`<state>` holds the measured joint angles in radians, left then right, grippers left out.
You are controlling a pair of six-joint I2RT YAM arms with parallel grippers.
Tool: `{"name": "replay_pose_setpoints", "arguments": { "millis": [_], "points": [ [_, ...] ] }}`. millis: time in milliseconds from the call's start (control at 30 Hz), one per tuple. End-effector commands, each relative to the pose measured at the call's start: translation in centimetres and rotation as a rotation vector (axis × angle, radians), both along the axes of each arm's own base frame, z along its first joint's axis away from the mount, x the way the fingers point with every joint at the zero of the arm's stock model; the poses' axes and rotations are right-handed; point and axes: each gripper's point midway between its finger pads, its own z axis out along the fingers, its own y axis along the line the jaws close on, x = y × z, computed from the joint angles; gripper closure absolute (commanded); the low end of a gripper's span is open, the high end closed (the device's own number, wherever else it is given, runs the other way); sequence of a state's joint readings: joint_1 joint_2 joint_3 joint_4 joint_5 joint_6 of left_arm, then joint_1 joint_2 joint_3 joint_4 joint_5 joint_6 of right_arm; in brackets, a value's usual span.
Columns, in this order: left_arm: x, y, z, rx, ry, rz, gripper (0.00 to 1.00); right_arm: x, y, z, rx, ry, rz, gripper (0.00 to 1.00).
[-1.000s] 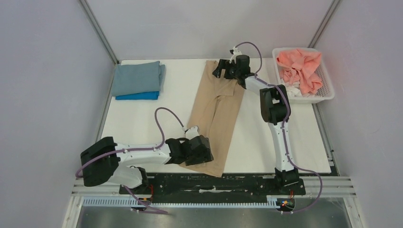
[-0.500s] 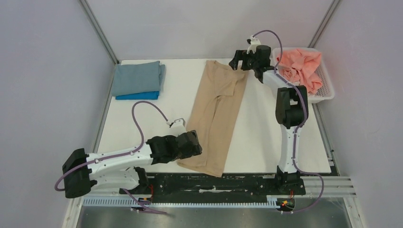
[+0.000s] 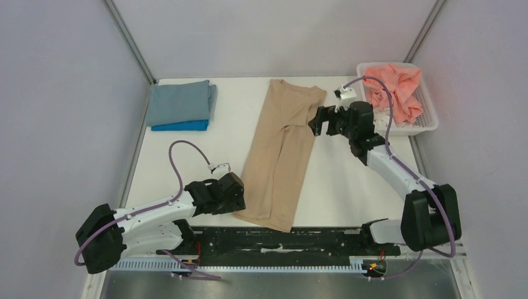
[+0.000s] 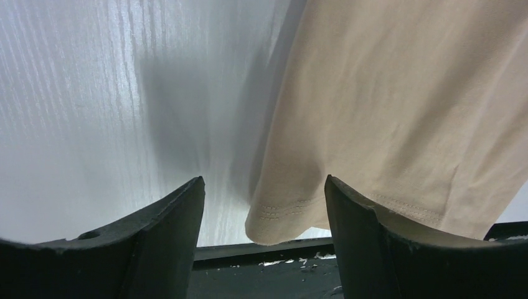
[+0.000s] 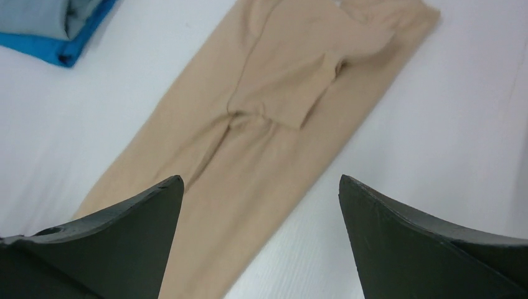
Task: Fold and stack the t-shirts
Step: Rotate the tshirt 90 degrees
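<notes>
The tan t-shirt (image 3: 283,149) lies folded lengthwise into a long strip down the middle of the white table, hem toward the near edge. It also shows in the left wrist view (image 4: 398,106) and the right wrist view (image 5: 268,124). My left gripper (image 3: 235,194) is open and empty just left of the shirt's near hem corner (image 4: 277,215). My right gripper (image 3: 317,121) is open and empty above the shirt's right edge near the sleeves. A grey-blue t-shirt (image 3: 180,103) lies folded on a bright blue t-shirt (image 3: 180,126). A coral-pink t-shirt (image 3: 393,90) and a white one (image 3: 385,118) sit in the basket.
The white perforated basket (image 3: 429,118) stands at the back right corner. The folded stack is at the back left, also in the right wrist view (image 5: 56,31). A black rail (image 3: 280,240) runs along the near table edge. Grey walls enclose the table.
My right gripper has let go of the shirt's collar end and drawn back toward the near right. My left gripper has pulled left off the hem. The shirt lies flat.
</notes>
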<state>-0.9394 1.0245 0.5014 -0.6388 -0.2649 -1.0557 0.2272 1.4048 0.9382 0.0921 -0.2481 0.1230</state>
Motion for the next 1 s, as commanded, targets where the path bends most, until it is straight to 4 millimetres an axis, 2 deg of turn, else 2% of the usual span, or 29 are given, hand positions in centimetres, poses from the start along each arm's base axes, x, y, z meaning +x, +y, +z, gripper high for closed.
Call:
{"name": "replay_pose_setpoints", "arguments": {
  "millis": [0,67,167,267,333,433,533,667,700,767,833,900,967],
  "points": [
    [0.1,-0.5,-0.5,-0.005,0.000,-0.056,0.28,-5.1,0.2,-3.5,0.034,0.084,-0.029,0.02],
    [-0.3,-0.9,-0.6,-0.017,0.024,-0.076,0.39,-6.8,0.6,-4.6,0.025,0.104,-0.022,0.02],
    [-1.2,-0.6,-1.1,-0.015,0.063,-0.076,0.51,-8.4,0.6,-5.0,0.000,0.116,-0.032,0.02],
    [-1.7,0.3,-1.3,-0.001,0.074,-0.049,0.56,-10.1,1.1,-5.5,-0.041,0.129,-0.019,0.02],
    [-1.8,0.5,-1.3,-0.010,0.069,-0.030,0.64,-12.0,1.6,-6.4,-0.054,0.149,0.009,0.02],
    [-1.6,0.5,-1.0,-0.027,0.052,-0.018,0.82,-14.5,3.0,-6.9,-0.056,0.142,0.073,0.02],
    [-1.2,0.5,-1.0,-0.031,0.029,-0.006,0.97,-17.9,5.4,-7.6,-0.122,0.142,0.202,0.02],
    [-1.3,-0.2,-1.1,-0.059,0.038,-0.021,0.98,-24.1,9.6,-8.9,-0.241,0.127,0.467,0.01],
    [-1.3,-0.3,-1.2,-0.061,0.042,-0.023,0.98,-26.1,11.0,-9.3,-0.274,0.117,0.559,0.01],
    [-1.2,-0.5,-1.1,-0.067,0.040,-0.023,0.98,-29.8,12.6,-10.6,-0.373,0.112,0.715,0.05],
    [-1.2,-0.5,-0.9,-0.073,0.033,-0.019,0.98,-32.4,13.6,-12.1,-0.459,0.112,0.816,0.08],
    [-1.0,-0.5,-0.8,-0.081,0.023,-0.012,0.98,-34.0,14.0,-13.3,-0.517,0.119,0.879,0.12],
    [-1.0,-0.5,-0.6,-0.089,0.016,-0.008,0.98,-34.6,14.2,-14.2,-0.531,0.133,0.900,0.20]
  ]
}}
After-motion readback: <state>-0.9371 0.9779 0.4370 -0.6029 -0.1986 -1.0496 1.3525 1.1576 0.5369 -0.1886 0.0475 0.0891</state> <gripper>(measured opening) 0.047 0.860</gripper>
